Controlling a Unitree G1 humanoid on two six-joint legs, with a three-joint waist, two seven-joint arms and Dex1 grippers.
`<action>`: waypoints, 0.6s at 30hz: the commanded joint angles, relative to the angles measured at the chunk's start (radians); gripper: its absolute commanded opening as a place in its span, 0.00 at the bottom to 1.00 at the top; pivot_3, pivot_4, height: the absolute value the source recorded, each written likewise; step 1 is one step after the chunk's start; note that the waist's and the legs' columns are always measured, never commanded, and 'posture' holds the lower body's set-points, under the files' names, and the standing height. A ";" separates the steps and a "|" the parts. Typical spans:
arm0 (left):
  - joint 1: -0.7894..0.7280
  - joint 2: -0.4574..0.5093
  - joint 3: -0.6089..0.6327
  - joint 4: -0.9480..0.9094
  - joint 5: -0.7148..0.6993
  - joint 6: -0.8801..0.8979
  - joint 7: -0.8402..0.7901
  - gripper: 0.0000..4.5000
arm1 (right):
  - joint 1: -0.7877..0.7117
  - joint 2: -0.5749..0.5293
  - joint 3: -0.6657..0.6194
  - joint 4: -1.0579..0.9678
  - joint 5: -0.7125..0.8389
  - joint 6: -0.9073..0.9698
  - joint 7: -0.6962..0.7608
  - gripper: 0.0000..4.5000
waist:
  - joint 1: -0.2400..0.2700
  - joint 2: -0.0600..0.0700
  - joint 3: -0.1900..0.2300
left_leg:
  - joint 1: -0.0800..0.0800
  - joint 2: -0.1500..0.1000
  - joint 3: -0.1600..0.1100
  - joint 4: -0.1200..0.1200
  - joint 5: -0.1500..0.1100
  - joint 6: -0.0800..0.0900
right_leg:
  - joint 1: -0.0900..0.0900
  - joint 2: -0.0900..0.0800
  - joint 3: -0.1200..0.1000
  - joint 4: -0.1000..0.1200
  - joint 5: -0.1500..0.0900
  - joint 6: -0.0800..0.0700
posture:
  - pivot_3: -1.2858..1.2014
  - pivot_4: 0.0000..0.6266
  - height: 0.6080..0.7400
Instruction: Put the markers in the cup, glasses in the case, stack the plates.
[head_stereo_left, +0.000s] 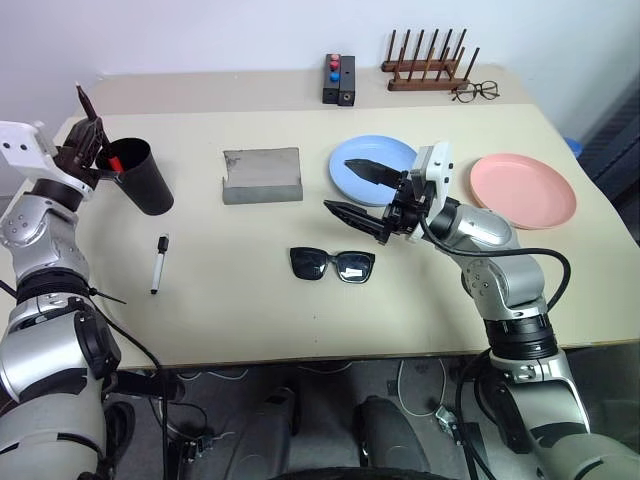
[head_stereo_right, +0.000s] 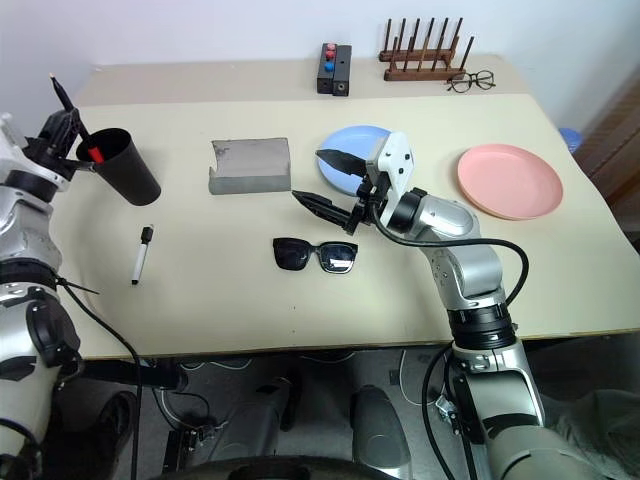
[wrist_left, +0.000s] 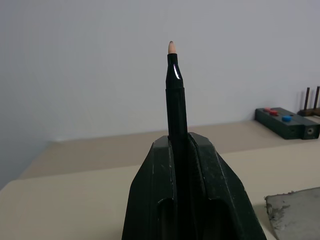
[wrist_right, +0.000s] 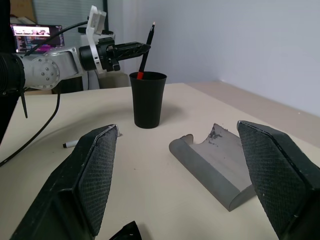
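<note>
Your left pincer (head_stereo_right: 62, 125) pinches a marker (wrist_right: 146, 50) upright, its lower end inside the cup (head_stereo_left: 140, 175), while your right pincer (head_stereo_left: 362, 190) hangs spread just beyond the sunglasses (head_stereo_left: 332, 265).

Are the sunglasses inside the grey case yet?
No, the sunglasses lie out on the table, apart from the grey case.

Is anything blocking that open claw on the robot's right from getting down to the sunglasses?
Nothing visible does. The open right gripper hangs above the table just behind the sunglasses, with bare tabletop around them.
</note>
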 joint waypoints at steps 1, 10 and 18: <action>-0.008 0.007 0.006 -0.010 -0.002 -0.018 0.002 0.01 | -0.001 -0.003 -0.005 -0.046 0.006 -0.007 -0.003 0.87 | 0.000 0.000 0.000 | 0.000 0.000 0.000 0.000 0.000 0.000 | 0.000 0.000 0.000 0.000 0.000 0.000 | 0.52 0.24 0.99; -0.020 0.005 0.003 -0.047 -0.012 0.003 -0.022 0.95 | 0.002 -0.001 -0.002 -0.046 0.003 -0.007 -0.007 0.87 | 0.000 0.000 0.000 | 0.000 0.000 0.000 0.000 0.000 0.000 | 0.000 0.000 0.000 0.000 0.000 0.000 | 0.52 0.24 0.99; 0.059 0.058 -0.044 -0.361 -0.013 0.296 -0.008 0.99 | 0.004 0.010 0.005 -0.041 -0.001 -0.017 -0.015 0.87 | -0.003 0.000 0.000 | 0.000 0.000 0.000 0.000 0.000 0.000 | 0.000 0.000 0.000 0.001 0.000 0.000 | 0.52 0.24 0.99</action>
